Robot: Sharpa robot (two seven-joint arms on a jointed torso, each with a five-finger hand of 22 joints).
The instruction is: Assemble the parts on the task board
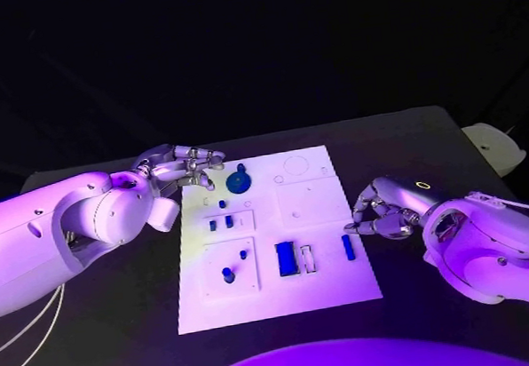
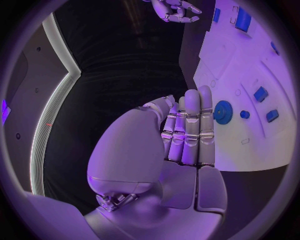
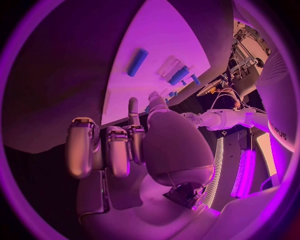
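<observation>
Left hand (image 1: 183, 168) fingers (image 2: 190, 125) hide board (image 1: 319, 204) edge – empty

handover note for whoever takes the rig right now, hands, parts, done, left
Left hand: holds nothing, fingers straight, at the task board's far left corner beside the blue gear.
Right hand: fingers curled, holds nothing, just off the board's right edge near the slim blue bar.
Blue block lies mid-board, with small blue pieces to its left.
Done: cannot tell what is seated.
Left: neither hand holds a part.
</observation>
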